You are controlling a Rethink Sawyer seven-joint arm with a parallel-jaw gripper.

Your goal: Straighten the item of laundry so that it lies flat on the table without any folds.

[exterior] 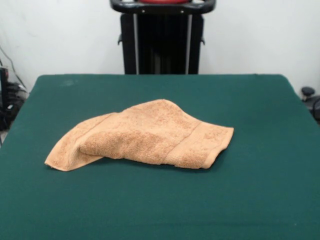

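The item of laundry (145,135), a light orange-tan terry towel, lies crumpled near the middle of the dark green table (260,190). It is folded over itself, with a thick rolled fold along its front and a raised hump in the middle. A ribbed band runs across its right end, and its left corner sticks out flat toward the table's left side. No gripper shows in the front view.
Green cloth surrounds the towel on all sides. Cables and dark equipment (7,100) sit past the table's left edge, and a small dark object (309,95) past its right edge.
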